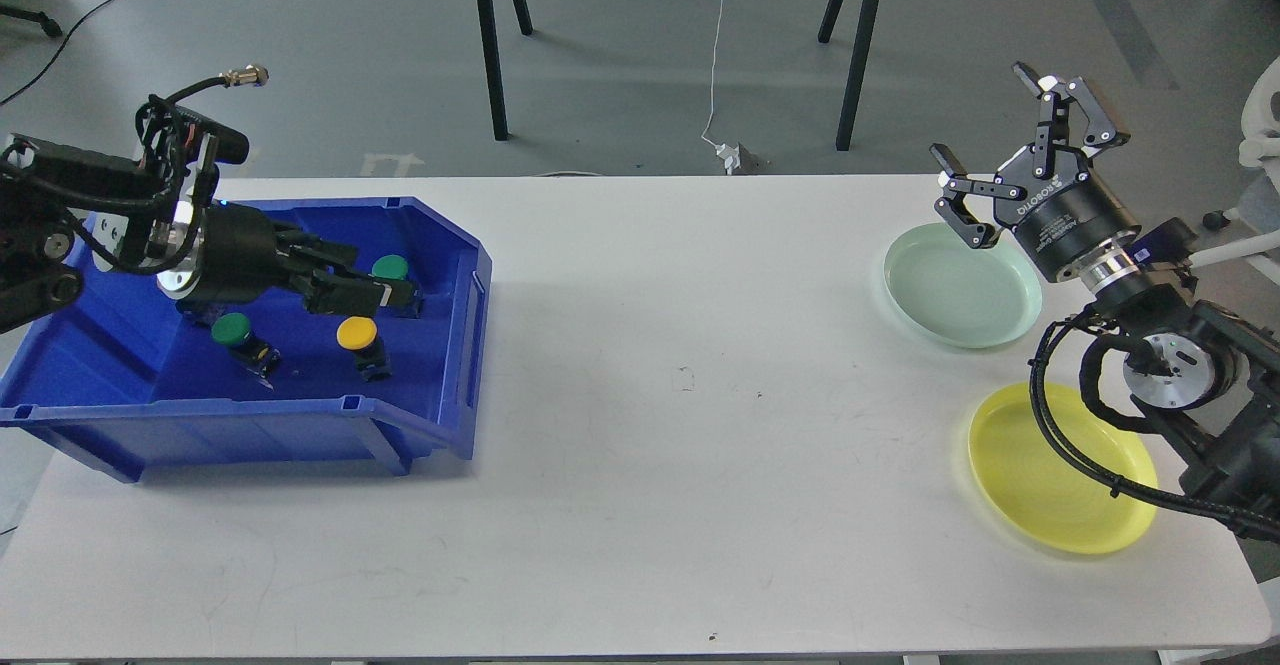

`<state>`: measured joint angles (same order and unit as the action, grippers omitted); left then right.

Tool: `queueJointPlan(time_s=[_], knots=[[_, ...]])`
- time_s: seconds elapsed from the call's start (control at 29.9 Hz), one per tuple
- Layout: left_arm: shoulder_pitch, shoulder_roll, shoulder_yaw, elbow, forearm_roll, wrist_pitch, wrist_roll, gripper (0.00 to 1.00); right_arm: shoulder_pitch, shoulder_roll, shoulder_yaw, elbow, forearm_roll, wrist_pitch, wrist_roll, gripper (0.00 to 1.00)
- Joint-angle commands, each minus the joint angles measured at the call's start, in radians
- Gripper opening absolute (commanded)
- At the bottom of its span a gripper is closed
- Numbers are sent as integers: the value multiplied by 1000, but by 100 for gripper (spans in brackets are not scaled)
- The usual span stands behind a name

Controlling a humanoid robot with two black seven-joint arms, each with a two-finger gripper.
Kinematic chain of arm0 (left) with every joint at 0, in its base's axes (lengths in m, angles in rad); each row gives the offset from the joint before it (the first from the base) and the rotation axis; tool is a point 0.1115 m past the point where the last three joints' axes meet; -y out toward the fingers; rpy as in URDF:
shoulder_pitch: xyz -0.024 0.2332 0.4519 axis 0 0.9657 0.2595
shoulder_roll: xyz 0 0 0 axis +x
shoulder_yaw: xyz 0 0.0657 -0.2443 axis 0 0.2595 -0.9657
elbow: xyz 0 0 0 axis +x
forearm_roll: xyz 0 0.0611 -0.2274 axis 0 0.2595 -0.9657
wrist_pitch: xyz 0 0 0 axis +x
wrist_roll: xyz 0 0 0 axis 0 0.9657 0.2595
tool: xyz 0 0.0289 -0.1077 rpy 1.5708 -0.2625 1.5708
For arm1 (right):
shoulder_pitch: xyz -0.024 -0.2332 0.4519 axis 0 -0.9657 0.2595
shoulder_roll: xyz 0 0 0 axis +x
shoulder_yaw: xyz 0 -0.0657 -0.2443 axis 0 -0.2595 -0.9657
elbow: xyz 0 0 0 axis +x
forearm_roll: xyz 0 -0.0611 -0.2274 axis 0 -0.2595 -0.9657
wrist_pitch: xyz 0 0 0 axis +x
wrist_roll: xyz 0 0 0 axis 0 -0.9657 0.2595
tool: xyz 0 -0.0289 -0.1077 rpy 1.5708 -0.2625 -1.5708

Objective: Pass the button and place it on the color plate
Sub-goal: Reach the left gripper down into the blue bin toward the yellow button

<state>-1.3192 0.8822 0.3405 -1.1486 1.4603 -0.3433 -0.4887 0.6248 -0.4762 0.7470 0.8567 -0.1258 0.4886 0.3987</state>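
Blue bin (120, 425) at 9 o'clock holds three buttons. Left gripper (395, 293) reaches in, fingers beside the far green button (390, 267); grasp state cannot be told. Right gripper (1000, 160) hangs released over the pale green plate (965, 320) at 3 o'clock. Risk: fingers could nudge the yellow button (357, 333) or topple the target. Buttons stand caps-up, long axes roughly vertical.
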Motion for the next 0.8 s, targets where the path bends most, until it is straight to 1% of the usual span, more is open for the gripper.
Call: queueJointPlan(time_s=[0.0,0.13,0.33,0.77], knots=[[6,-40,37,47,5,1,0,87,-8,-1,2,1,0,0,0,100],[38,-78,40,102,6,1,0,87,-8,-2,0,1,0,0,0,100],[63,-98,41,122,6,1,0,87,-10,-7,2,1,0,0,0,99],[112,-180,41,237,5,17,0,87,-16,-7,2,1,0,0,0,100]])
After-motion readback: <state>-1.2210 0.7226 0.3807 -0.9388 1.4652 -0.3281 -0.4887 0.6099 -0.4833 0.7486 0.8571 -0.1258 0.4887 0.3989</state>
